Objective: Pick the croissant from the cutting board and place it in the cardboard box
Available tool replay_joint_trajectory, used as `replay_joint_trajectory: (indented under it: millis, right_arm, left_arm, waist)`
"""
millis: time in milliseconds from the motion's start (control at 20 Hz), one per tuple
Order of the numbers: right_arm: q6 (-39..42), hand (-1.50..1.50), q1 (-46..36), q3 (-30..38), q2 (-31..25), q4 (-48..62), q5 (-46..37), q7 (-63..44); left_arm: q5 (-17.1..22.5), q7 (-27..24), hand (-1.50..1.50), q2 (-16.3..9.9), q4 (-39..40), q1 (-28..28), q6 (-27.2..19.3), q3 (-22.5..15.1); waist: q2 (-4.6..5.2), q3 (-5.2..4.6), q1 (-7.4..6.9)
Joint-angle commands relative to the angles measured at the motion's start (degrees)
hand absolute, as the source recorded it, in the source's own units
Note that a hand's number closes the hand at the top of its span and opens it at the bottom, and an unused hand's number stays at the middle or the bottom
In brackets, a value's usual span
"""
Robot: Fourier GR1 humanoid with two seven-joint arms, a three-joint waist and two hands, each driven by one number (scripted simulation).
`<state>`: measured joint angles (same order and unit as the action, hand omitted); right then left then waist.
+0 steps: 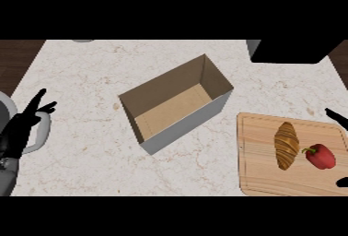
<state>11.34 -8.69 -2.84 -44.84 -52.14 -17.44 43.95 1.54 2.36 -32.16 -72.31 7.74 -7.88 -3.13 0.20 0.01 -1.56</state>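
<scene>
Croissant lies on the cutting board, beside a red pepper — likely light, flaky, crushable; grasp mid-body. Left hand spread, resting; right hand state indeterminate.

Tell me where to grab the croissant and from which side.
Grip the croissant across its thick middle, probably from above with the right hand. It lies flat and lengthwise on the cutting board, tapering at both ends. The pepper sits close on its right, so keep the fingers narrow there.
</scene>
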Motion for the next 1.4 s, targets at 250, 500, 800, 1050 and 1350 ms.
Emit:
replay_joint_trajectory:
  millis: [250, 500, 800, 1050, 1350]
  right_arm:
    - [7.4, -1.50, -11.8, -9.0, 1.9, 2.6, -11.2, -12.8]
    - [6.3, -1.50, -12.1, -9.9, 4.8, 1.9, -15.2, -17.7]
    - [7.3, -1.50, -13.3, -7.5, 6.7, 4.2, -19.0, -16.0]
    - [8.5, -1.50, -13.2, -5.8, 8.2, 3.5, -21.7, -16.3]
    - [14.5, -1.50, -9.8, -3.7, 8.2, -4.6, -19.6, -15.5]
  left_arm:
    - [-5.9, -1.3, 0.00, 5.6, -0.8, -1.9, -6.1, 1.6]
    - [-5.1, 0.5, 0.00, 2.9, -7.1, -5.1, -1.8, 6.4]
    - [-10.3, 1.6, 0.00, 8.3, -6.4, -4.0, -3.4, 6.6]
    - [-10.9, 1.8, 0.00, 8.5, -3.5, -1.1, -0.6, 9.7]
    - [-11.9, 3.7, 0.00, 8.8, -9.1, -4.2, 2.0, 10.6]
  waist:
    - [-0.04, -0.02, 0.34]
    - [-0.25, 0.00, 0.72]
    - [-0.21, -0.01, 1.28]
    - [-0.23, -0.02, 1.47]
    - [-0.32, -0.03, 1.57]
